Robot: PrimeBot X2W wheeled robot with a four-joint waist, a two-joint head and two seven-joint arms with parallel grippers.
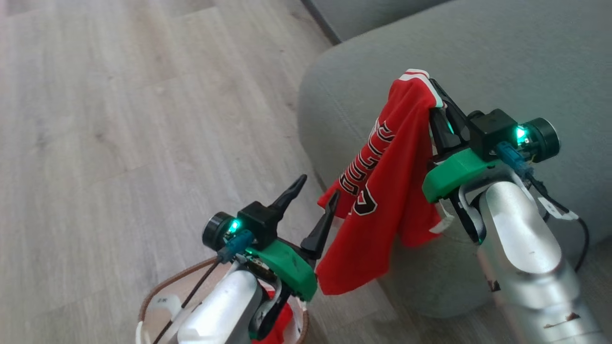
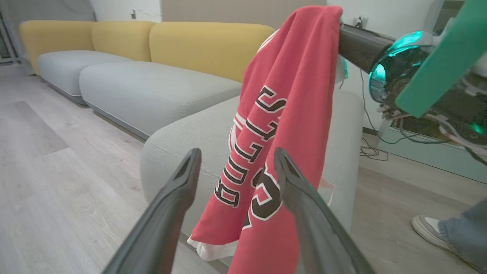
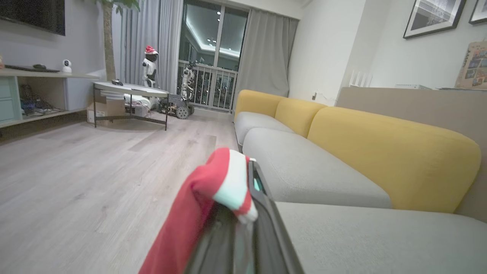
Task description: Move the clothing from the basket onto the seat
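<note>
Head view: right gripper [image 1: 434, 91] pinches the red jersey [image 1: 382, 191] by its striped trim, garment hanging before the sofa cushion [image 1: 507, 57] at 3 o'clock; left gripper [image 1: 319, 186], fingers spread, empty, by the basket [image 1: 160, 289] at 7 o'clock.

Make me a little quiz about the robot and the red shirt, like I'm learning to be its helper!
1. True or false: the left gripper is open and empty.
2. What holds the red shirt up? A) the right gripper B) the left gripper C) both grippers
3. Fill in: the shirt hangs in the air, not yet lying on the grey ____.
Key: 1 true. 2 A. 3 seat.
</note>
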